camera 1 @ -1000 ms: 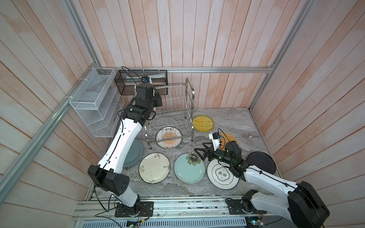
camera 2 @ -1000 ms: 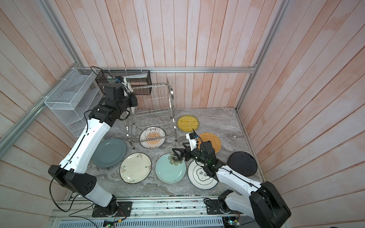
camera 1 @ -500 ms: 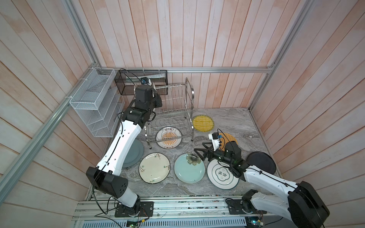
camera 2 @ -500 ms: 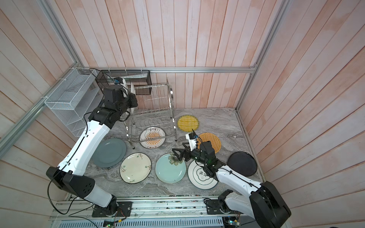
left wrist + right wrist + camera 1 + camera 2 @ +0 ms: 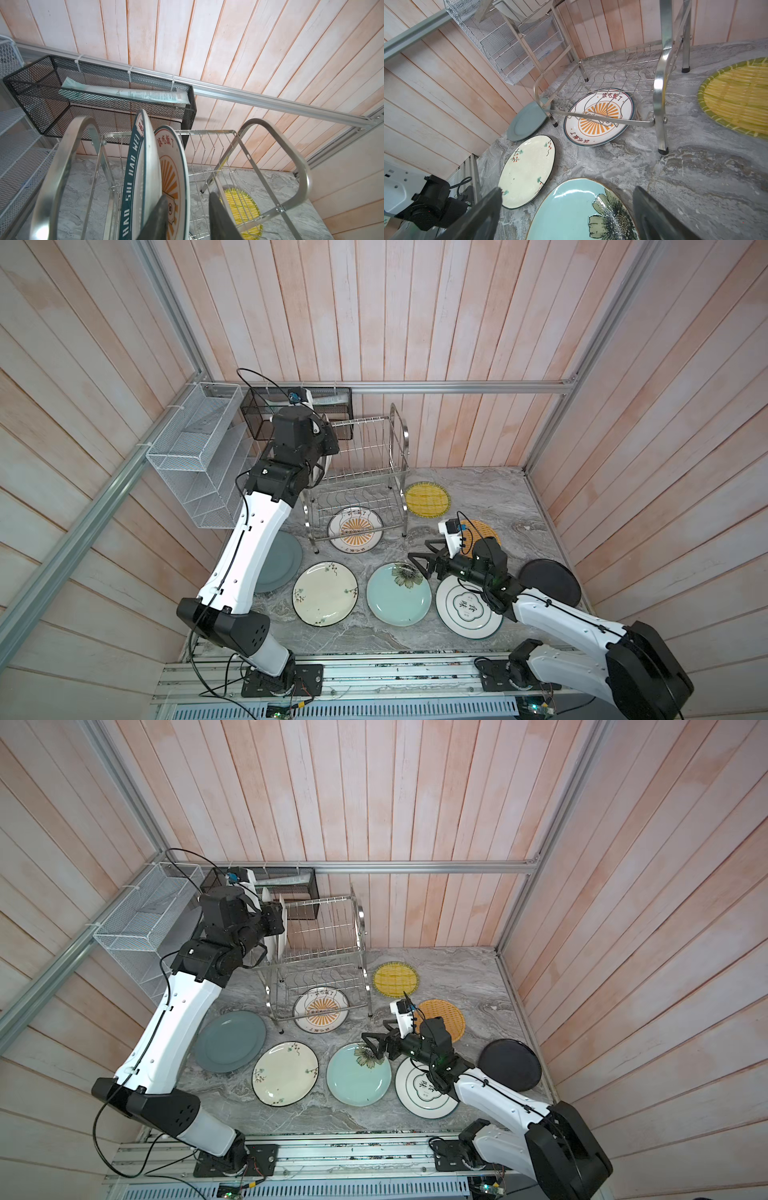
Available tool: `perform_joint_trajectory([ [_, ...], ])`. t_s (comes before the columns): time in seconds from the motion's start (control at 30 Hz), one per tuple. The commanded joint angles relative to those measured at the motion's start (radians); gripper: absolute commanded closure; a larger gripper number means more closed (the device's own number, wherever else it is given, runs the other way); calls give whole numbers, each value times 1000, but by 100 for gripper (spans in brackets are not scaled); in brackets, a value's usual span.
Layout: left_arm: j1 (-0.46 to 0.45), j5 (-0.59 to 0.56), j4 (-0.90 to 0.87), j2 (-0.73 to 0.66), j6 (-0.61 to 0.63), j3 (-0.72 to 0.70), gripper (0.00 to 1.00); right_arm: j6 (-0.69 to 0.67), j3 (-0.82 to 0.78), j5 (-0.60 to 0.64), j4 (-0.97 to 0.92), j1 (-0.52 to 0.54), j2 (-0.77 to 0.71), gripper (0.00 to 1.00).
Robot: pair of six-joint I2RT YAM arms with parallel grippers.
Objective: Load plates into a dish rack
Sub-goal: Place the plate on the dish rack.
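Observation:
The steel dish rack (image 5: 374, 456) (image 5: 328, 936) stands at the back of the table. Two plates stand upright in its upper tier: one with a lettered rim (image 5: 133, 166) and a sunburst plate (image 5: 174, 166). My left gripper (image 5: 188, 195) (image 5: 324, 439) is open astride the sunburst plate's rim, with a gap on one side. My right gripper (image 5: 566, 191) (image 5: 419, 558) hangs wide open over the flowered pale blue plate (image 5: 398, 595). Flat on the table lie sunburst (image 5: 355, 529), cream floral (image 5: 325, 593), white (image 5: 467, 605), black (image 5: 548, 583), grey (image 5: 278, 560), yellow woven (image 5: 427, 498) and orange woven (image 5: 484, 531) plates.
A white mesh shelf basket (image 5: 195, 456) hangs on the left wall. A black mesh box (image 5: 257, 414) with a long packet (image 5: 124, 94) in it hangs just behind the rack. The flat sunburst plate lies partly under the rack's lower tier.
My left gripper's jaws have come apart off the sunburst plate, which now stands in the upper tier. The left wrist has shifted slightly. The right arm has not moved.

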Motion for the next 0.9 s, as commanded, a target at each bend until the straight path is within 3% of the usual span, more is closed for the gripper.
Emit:
perform_joint_trajectory([
  [0.0,1,34,-29,19,15,61,65,-12,32,12,-13,6,4,2],
  [0.3,1,162,-96,36,0,239,65,-19,34,29,-28,6,-7,2],
  [0.6,-21,422,-30,-148,-56,118,63,-26,93,14,-141,6,-133,2],
  [0.67,-54,482,-9,-198,-67,75,63,-26,96,22,-163,6,-172,2],
  [0.87,-261,456,66,-324,-75,-115,63,-23,147,52,-273,5,-240,2],
])
